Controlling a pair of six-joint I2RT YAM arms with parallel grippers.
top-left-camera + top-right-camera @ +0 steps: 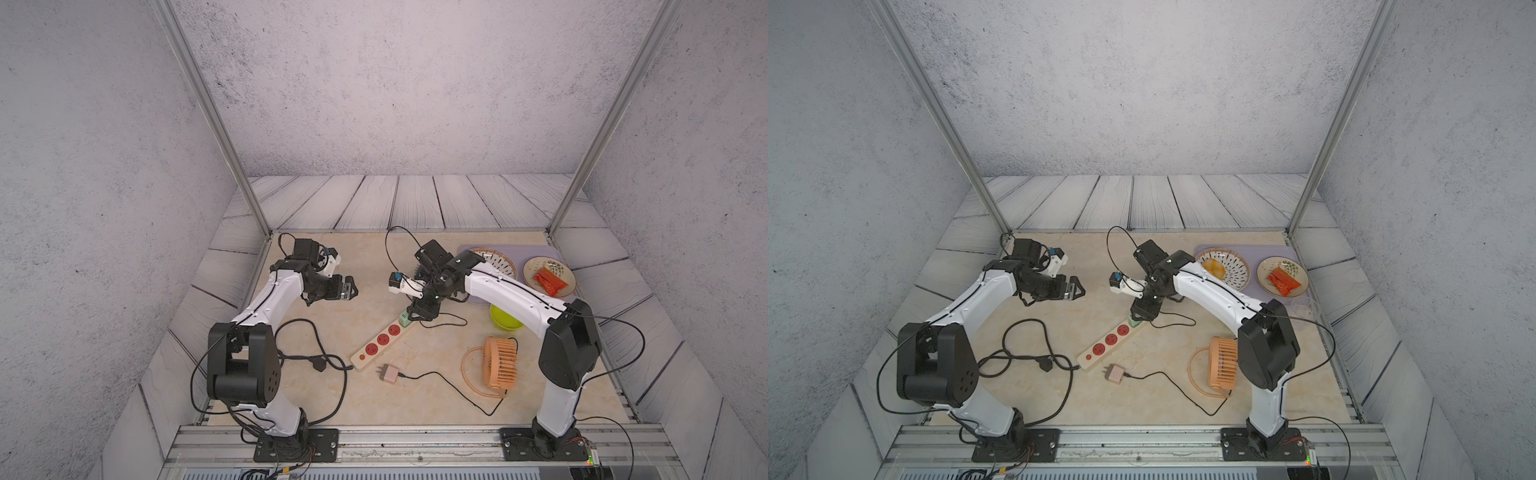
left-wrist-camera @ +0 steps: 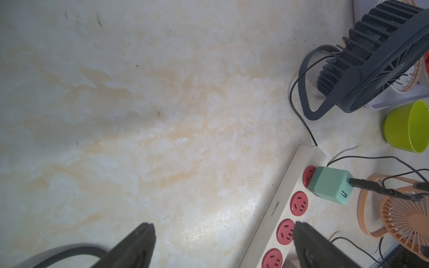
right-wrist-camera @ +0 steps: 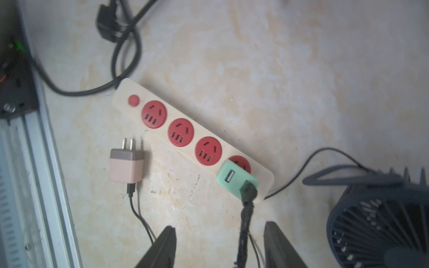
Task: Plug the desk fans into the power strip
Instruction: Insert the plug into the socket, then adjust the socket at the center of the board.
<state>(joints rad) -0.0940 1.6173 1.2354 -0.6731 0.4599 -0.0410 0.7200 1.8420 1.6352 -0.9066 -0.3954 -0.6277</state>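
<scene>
The power strip [image 1: 382,339] lies on a slant in the middle of the marble-look table [image 1: 395,403], button end toward the front rail, its black cord [image 3: 114,62] trailing off toward my left arm's base. A mint-green adapter [image 3: 234,177] sits in the socket farthest from the button, and the other three red sockets are free. My right gripper [image 3: 220,226] hangs just above that adapter. Its jaws are parted and grip nothing, and the adapter's black cable runs up between the fingers with neither one pressing it. My left gripper [image 2: 222,225] hovers over bare table beside the strip, jaws spread wide and empty. A pink adapter [image 3: 126,167] lies unplugged just beside the strip's button end, prongs bare, its thin cable leading off toward the peach fan [image 1: 500,361] near my right arm's base. A dark fan [image 3: 380,220] stands near the strip's far end, beside a lime-green cup [image 2: 408,127].
</scene>
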